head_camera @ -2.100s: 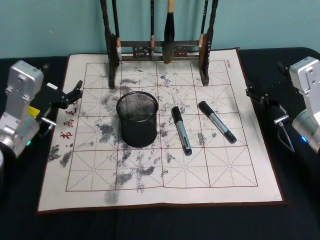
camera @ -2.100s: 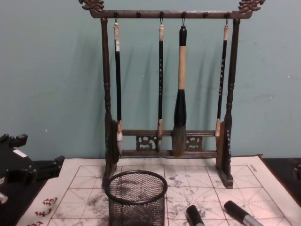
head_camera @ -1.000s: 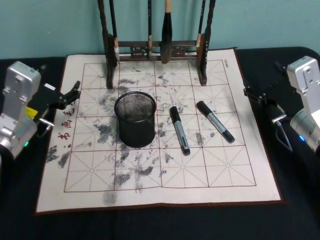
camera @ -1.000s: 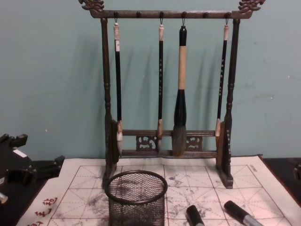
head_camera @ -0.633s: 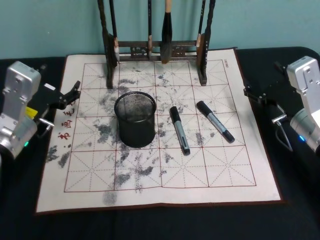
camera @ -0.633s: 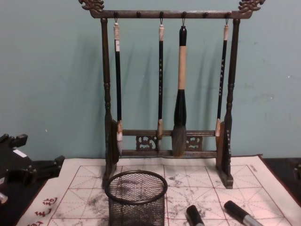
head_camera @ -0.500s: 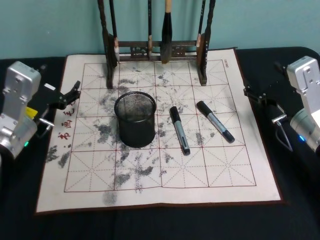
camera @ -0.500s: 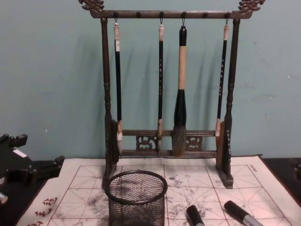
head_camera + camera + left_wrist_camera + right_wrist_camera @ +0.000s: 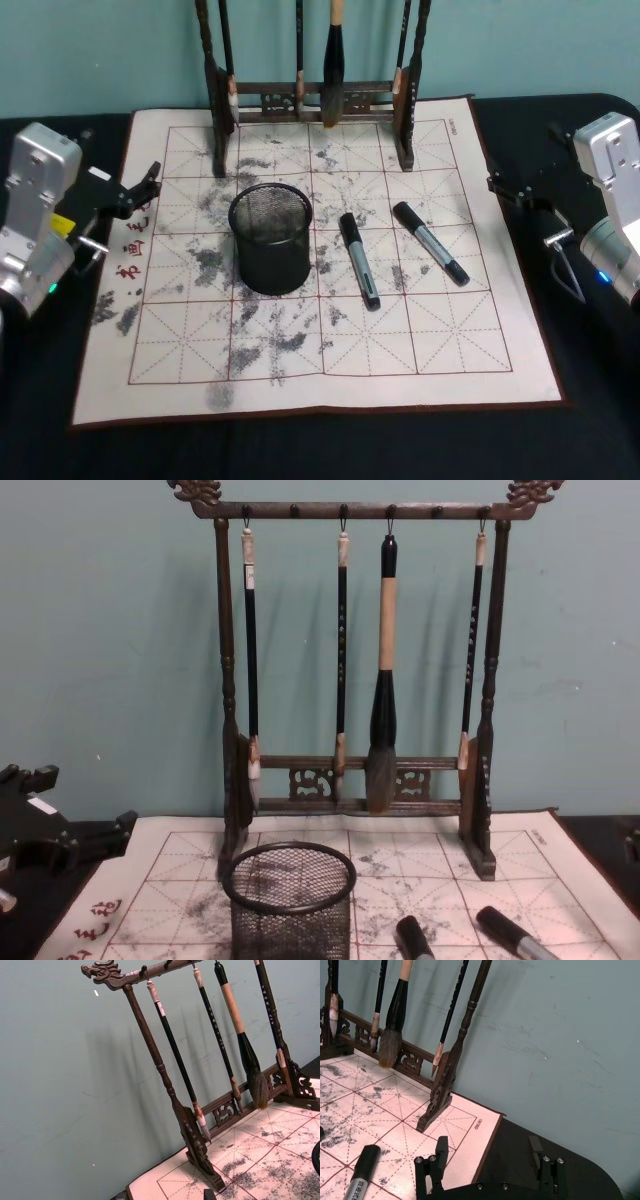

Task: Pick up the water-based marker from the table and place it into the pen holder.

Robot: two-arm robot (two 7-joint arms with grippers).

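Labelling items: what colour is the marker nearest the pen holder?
The marker is black with a grey barrel, clearest in the head view.

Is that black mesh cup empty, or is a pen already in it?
Empty. From above, nothing stands inside the pen holder; both markers lie on the mat beside it.

— What stands at the back?

— A dark wooden brush rack point(image 9: 491, 680), upright before a plain teal wall point(image 9: 110, 630). Its top bar point(image 9: 300, 511) ends in carved dragon heads point(image 9: 102, 970).

— Anything on it?

— Four calligraphy brushes, hung tip-down from hooks. The leftmost brush point(image 9: 250, 630), the second brush point(image 9: 341, 650) and the rightmost brush point(image 9: 474, 650) are slim and dark, with pale tips near the upper cross rail point(image 9: 420, 763). The thick brush point(image 9: 386, 620), third along, has a tan handle and a broad tuft, grey above and brown below, that reaches down between the two rails.

— And between the rails?

— Small fretwork panels point(image 9: 312, 783).
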